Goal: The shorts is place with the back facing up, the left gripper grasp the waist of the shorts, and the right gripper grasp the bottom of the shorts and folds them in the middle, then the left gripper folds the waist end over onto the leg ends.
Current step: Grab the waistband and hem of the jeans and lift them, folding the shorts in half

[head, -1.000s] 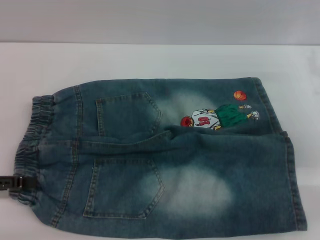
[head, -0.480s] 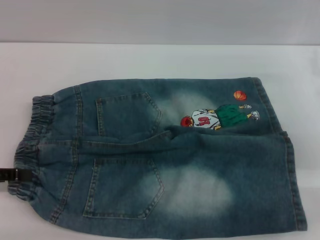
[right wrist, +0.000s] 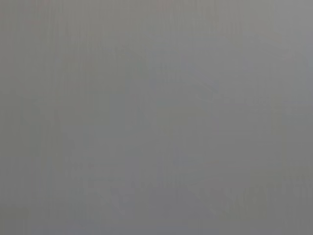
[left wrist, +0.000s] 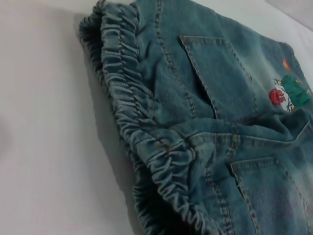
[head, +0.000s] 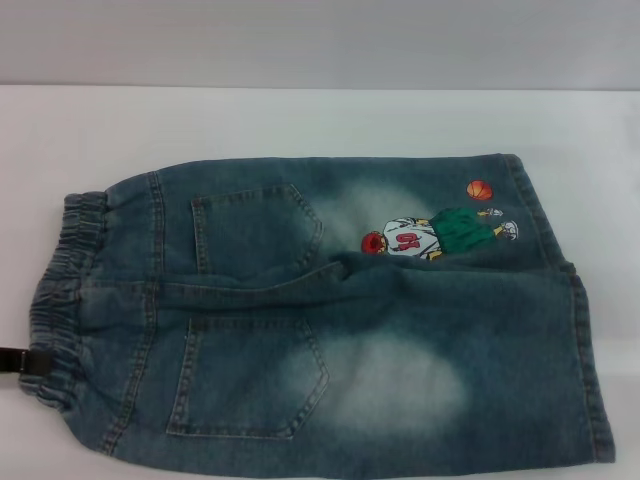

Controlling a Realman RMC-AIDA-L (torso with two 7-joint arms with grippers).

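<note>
**Waist grab first, hem grab to follow**

White counter (head: 300, 120) under a pale grey wall, carrying the shorts (head: 330, 320) back side up across most of its width. Spread flat and unfolded, both back pockets showing; the waist of the shorts (head: 62, 290) toward the left edge of the counter, the bottom of the shorts (head: 585, 350) toward the right edge, the embroidered basketball player (head: 435, 235) on the far leg near its hem.

Only a sliver of the left hand (head: 14, 362) in the head view, dark at the left edge, touching or just beside the near part of the waistband. Cannot tell whether apart, together or clamped on cloth. Close on the gathered band (left wrist: 142, 127) in the left wrist view, no fingers showing there. No sign of the right hand anywhere; nothing but flat grey from its wrist camera.

Judged as the very start: waist grip being set up, no fold made.

To do it well:
- Bite the full thickness of the ruffled elastic, both layers, not just the top ruffle.
- Take hold at the near corner of the waist, matching the right hand's later grip on the near leg hem.
- Lift both ends level and carry the near half over onto the far half along the centre seam.
- Beware thick elastic slipping from slim fingers.
</note>
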